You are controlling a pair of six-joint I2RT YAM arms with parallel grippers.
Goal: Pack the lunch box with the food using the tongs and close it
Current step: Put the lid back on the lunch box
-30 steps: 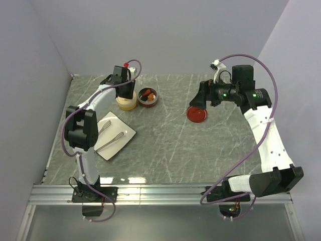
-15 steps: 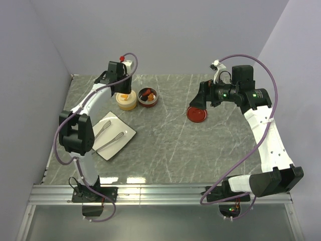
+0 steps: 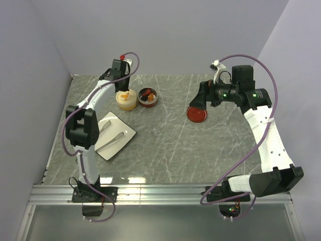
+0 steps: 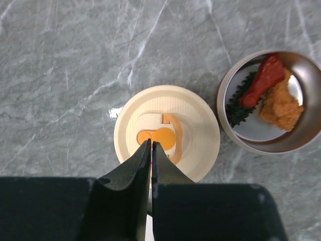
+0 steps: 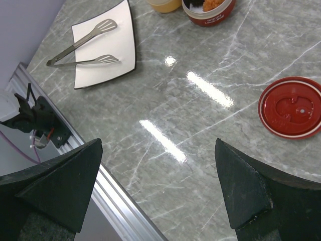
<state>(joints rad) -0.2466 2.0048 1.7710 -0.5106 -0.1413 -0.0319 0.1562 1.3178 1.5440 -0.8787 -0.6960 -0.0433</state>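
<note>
Lunch box lid (image 4: 200, 135) lies under the left tool (image 4: 151, 146), closed on nothing.

Cream tub (image 5: 164, 4): cut by top edge, right wrist view. Red tub (image 5: 208, 11): same. Cream lid (image 4: 198, 125): near rim behind left gripper (image 4: 151, 145).

Grey marble table (image 3: 170, 140) here. At the back left there's the closed cream tub (image 3: 126, 99) with the open red tub (image 3: 148, 105) just beside it. The red lid (image 3: 196, 114) lies well apart on the right, and the white plate (image 3: 118, 123) sits front left.
</note>
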